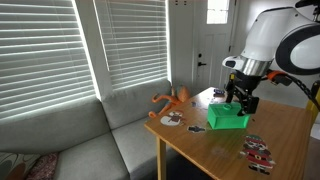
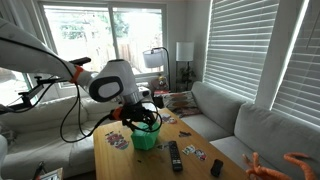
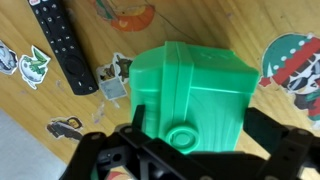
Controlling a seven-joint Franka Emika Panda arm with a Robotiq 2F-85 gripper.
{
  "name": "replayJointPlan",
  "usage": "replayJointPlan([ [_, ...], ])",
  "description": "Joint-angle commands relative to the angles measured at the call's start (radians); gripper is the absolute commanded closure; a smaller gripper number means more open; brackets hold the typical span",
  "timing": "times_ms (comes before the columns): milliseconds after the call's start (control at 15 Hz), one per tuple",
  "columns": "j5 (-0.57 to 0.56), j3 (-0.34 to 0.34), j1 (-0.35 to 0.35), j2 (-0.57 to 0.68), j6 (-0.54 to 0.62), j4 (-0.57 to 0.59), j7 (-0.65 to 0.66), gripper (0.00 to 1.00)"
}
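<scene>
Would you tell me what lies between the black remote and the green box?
In the wrist view, a small greyish sticker lies on the wood between remote and green box.

The dark tool (image 2: 146,121) at the end of the white robot arm (image 2: 108,82) hangs directly over a bright green plastic container (image 2: 146,139), at or just above its top. Its fingers are spread. The container stands on a light wooden table (image 2: 150,168).

Right of the tool and lower lies a long black remote control (image 2: 175,155), near the container but apart from it. A small black rectangular gadget (image 2: 216,167) lies farther right. A flat colourful paper sticker (image 2: 118,140) lies just left of the tool. An orange thin-limbed plastic figure (image 2: 288,163) sits well apart at far right. A grey fabric sofa (image 2: 240,120) stands behind.
</scene>
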Motion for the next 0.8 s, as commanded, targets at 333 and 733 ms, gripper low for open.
replayJointPlan([
  [333,-0.105,0.075,-0.006,0.007,-0.07,0.003,0.043,0.0],
  [733,-0.149,0.11,0.004,-0.006,-0.079,-0.01,0.078,0.07],
])
